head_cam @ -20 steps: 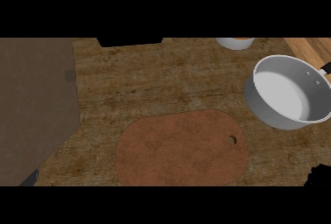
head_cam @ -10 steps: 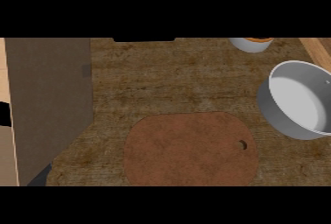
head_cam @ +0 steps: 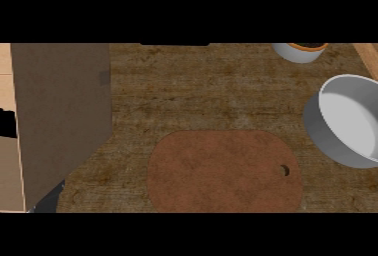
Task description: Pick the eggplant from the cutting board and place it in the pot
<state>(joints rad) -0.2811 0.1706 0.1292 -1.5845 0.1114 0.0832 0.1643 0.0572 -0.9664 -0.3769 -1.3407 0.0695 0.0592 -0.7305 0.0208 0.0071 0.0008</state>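
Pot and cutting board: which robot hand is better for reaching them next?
Probably the right: the pot sits at the view's right edge, to the right of the cutting board. But neither hand shows, and no eggplant is visible, so it's a guess.

The pot (head_cam: 347,125) runs off the right edge, and the small cup (head_cam: 299,51) is cropped at the top.

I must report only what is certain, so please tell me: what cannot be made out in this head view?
- Eggplant: none shows on the cutting board; whether it lies elsewhere cannot be told.
- Pot: the right edge cuts it off, so part of its inside is hidden.
- Small container: cut by the top edge; its contents are unclear.
- Neither robot hand shows in the head view.
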